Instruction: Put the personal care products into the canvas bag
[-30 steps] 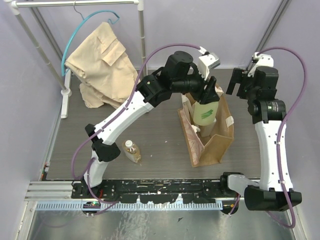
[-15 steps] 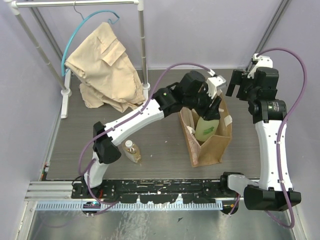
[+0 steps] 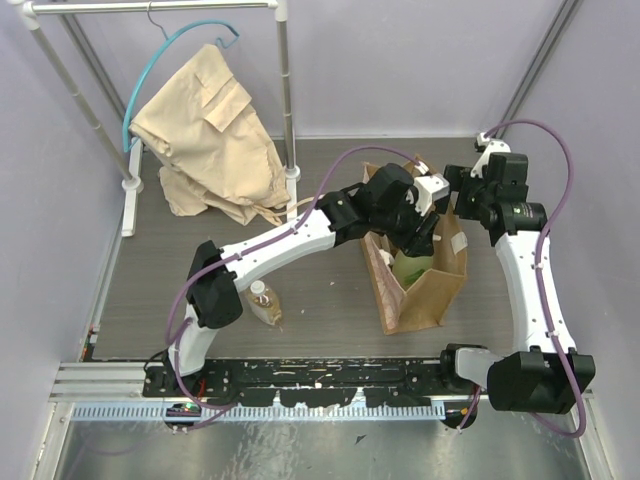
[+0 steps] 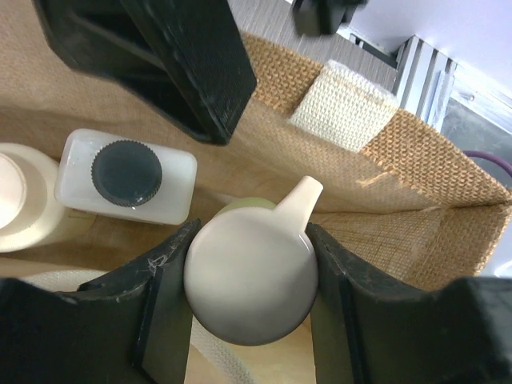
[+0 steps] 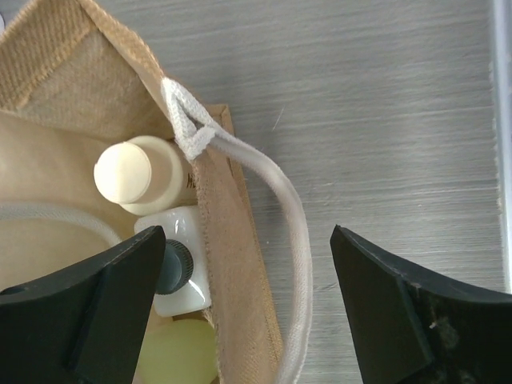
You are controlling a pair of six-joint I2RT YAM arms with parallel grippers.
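The canvas bag (image 3: 425, 295) stands upright at centre right. My left gripper (image 3: 415, 238) reaches down into it, shut on the white cap of the translucent green-yellow bottle (image 4: 250, 280). The white rectangular bottle with black cap (image 4: 126, 174) and the cream round-capped bottle (image 4: 24, 204) stand inside the bag beside it. The amber bottle with white cap (image 3: 264, 302) stands on the table left of the bag. My right gripper (image 5: 248, 240) is open and empty above the bag's wall (image 5: 232, 264) and pale handle (image 5: 292, 232), at the bag's far right edge (image 3: 462, 195).
A beige garment (image 3: 205, 125) hangs from a teal hanger on a white rack (image 3: 285, 90) at the back left. The rack's base (image 3: 130, 195) sits at the table's left side. Purple walls close in the left, back and right.
My left arm has lowered the green-yellow bottle from above the bag down into it. My right gripper has moved left and down, closer to the bag's far right edge.
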